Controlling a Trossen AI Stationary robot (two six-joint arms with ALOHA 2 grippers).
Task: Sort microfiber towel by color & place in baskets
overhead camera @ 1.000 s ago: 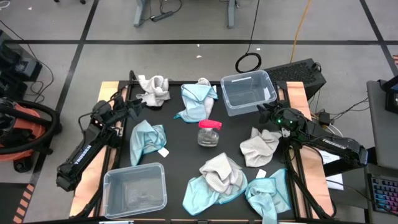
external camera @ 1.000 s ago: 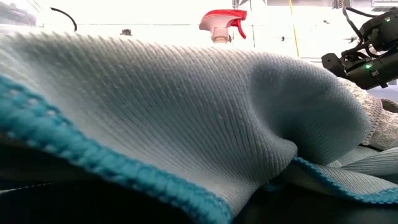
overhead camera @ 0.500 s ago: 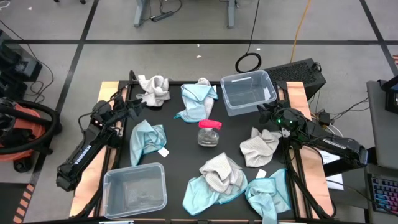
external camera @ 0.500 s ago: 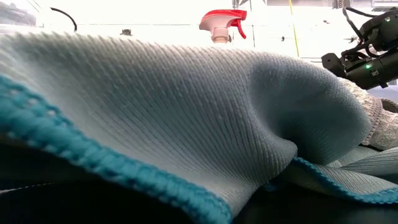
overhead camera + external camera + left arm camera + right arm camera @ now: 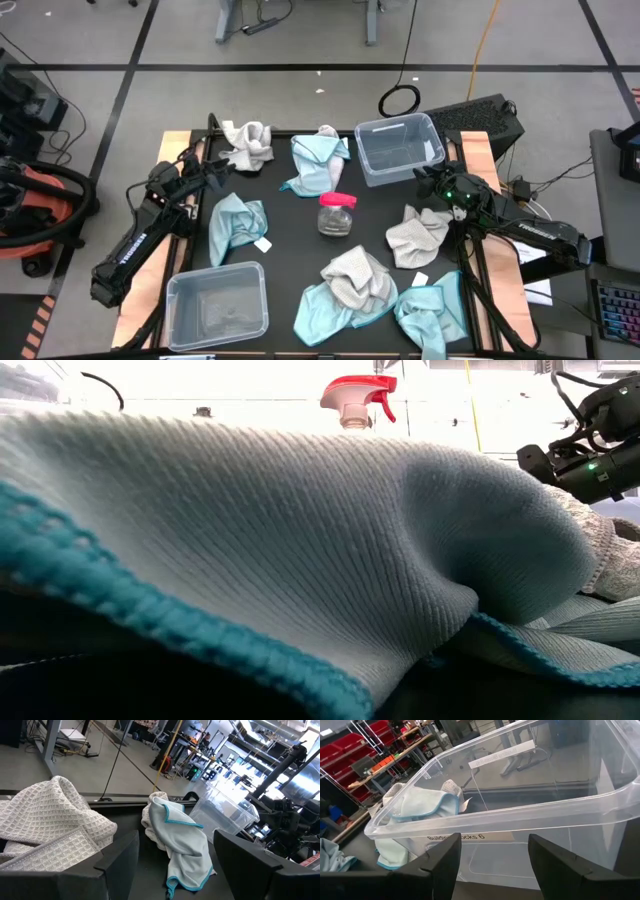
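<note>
both baskets are empty and all towels lie loose on the table, so i judge the sorting has not started.

the left gripper (image 5: 213, 176) has its fingers spread and holds nothing. the grey waffle towel (image 5: 247, 143) lies just in front of it, and a blue towel (image 5: 237, 224) lies just beside it on the near side. in the left wrist view the grey towel (image 5: 50, 820) is close to one finger, and another blue towel (image 5: 182, 840) with a white cloth under it lies further ahead. the risk here is that the fingers close on two colours at once, because that blue towel lies over the white one.

the right gripper (image 5: 428, 183) is also spread and empty. it stands just beside the far basket (image 5: 400, 150), and its wrist view shows the clear basket wall (image 5: 520, 815) very close in front of the fingers. if this arm moves forward, i think it can push or tip the light tub. the grey towel (image 5: 418, 232) lies just beside this gripper on the near side, so it must swing sideways to reach it.

the near basket (image 5: 217, 305) is well apart from both grippers, near the left arm base. the small spray bottle with pink head (image 5: 337, 213) stands between the two arms; a dragged towel can knock it. the pile (image 5: 348, 290) of grey over blue near the front edge can also come up together.
</note>
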